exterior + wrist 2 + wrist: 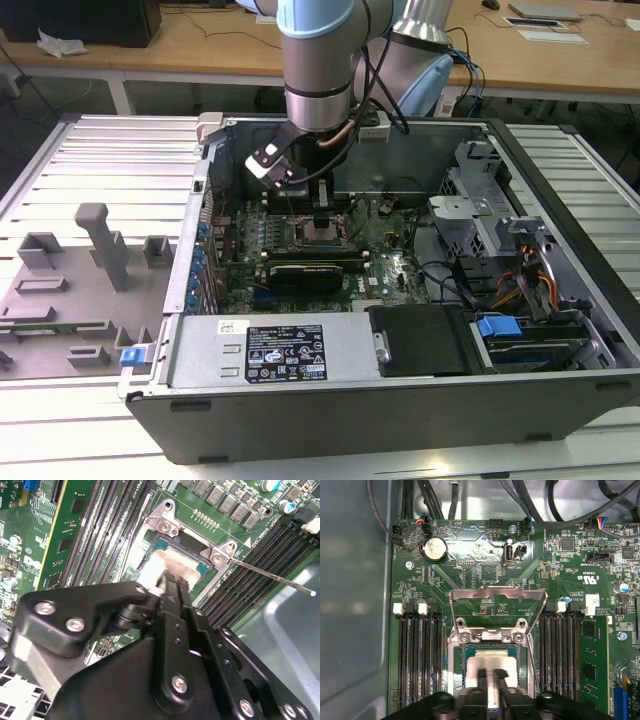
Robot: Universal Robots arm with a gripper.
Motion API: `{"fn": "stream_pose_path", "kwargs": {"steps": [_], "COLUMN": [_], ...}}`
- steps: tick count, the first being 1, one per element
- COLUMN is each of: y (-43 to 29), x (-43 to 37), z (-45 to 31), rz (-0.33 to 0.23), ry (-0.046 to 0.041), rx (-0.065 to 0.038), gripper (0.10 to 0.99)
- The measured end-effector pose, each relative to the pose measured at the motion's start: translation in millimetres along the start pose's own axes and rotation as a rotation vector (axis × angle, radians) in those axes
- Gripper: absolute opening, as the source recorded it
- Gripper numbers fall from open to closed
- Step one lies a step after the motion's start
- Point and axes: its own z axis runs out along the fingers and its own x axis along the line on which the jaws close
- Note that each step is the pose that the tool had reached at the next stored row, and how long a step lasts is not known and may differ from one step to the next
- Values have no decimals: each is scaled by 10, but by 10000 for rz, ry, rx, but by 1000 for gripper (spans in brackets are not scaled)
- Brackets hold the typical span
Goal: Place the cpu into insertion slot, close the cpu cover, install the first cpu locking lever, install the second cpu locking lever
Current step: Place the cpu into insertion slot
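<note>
**Chip straight under the jaws, cover standing open**

We see the black gripper (492, 672) down inside the open grey metal computer case (400, 425). Its jaws are partly open and grip nothing we can make out. The small, flat, square, silvery-beige cpu (487, 659) lies level in the dark-framed square insertion slot (457, 655), directly beneath the tips, touching them or very nearly. The thin grey metal cpu cover (497, 593) stands raised, hinged just beyond the chip. A thin steel locking lever (270, 575) juts free beside the slot.

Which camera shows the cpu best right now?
The first wrist view: the cpu faces the camera squarely, one edge under the gripper. The second wrist view shows it obliquely; the exterior view, from afar.
</note>
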Motion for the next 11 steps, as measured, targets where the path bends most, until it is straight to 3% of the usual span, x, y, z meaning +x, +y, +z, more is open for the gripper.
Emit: {"fn": "stream_pose_path", "kwargs": {"steps": [2,5,11], "y": [0,1,-6], "x": [0,0,1], "z": [-4,-7,71], "rz": [0,0,1], "ry": [0,1,19], "rx": [0,-1,0], "gripper": [106,106,106]}}
